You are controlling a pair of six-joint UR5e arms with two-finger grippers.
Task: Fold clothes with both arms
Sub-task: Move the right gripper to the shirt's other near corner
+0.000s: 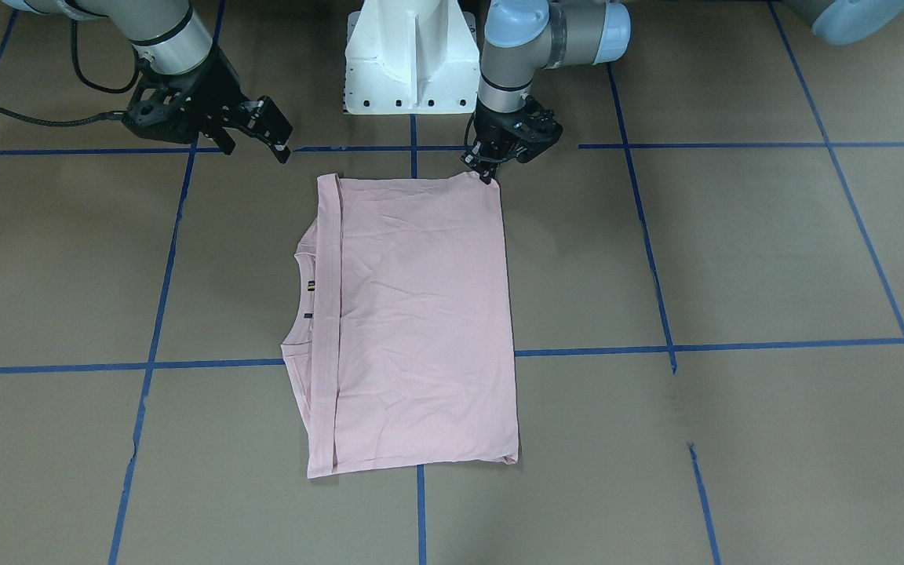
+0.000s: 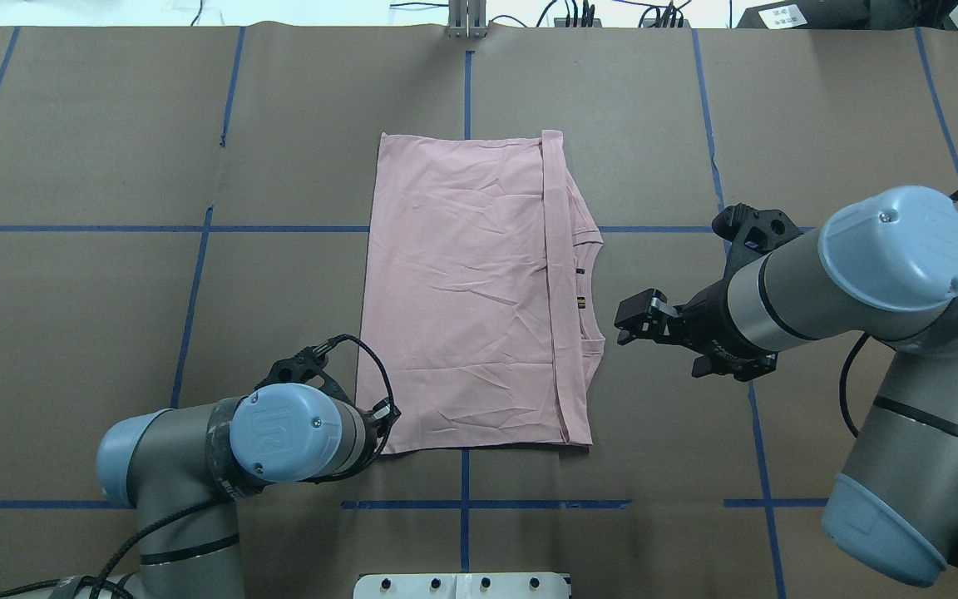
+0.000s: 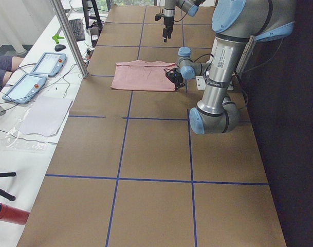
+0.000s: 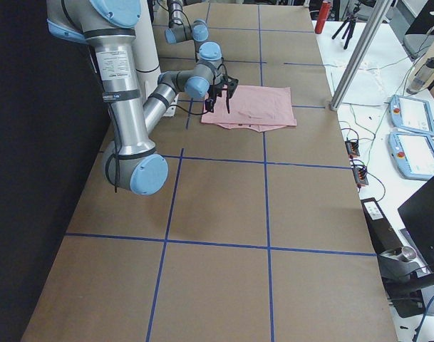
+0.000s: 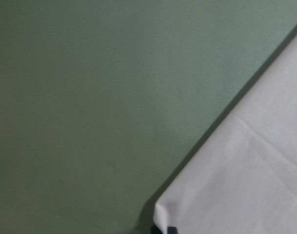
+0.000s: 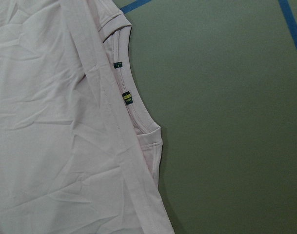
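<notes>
The pale pink T-shirt [image 2: 462, 291] lies folded flat on the brown table, plain side up, with its ribbed collar [image 2: 591, 291] toward my right arm. My left gripper [image 2: 383, 416] is at the shirt's near left corner, low on the table, and looks shut on that corner. The front view shows its fingers [image 1: 488, 174] together at the corner. The left wrist view shows the puckered corner [image 5: 160, 212] at the fingertips. My right gripper [image 2: 627, 320] is open and empty and hovers just beside the collar, apart from the cloth. The right wrist view shows the collar [image 6: 131, 105] but no fingers.
The white pedestal base [image 1: 411, 55] stands at the table's robot side, behind the shirt. Blue tape lines [image 1: 734, 344] cross the brown table. A side bench with tablets [image 3: 22, 85] and a metal post [image 3: 69, 36] runs along the far edge.
</notes>
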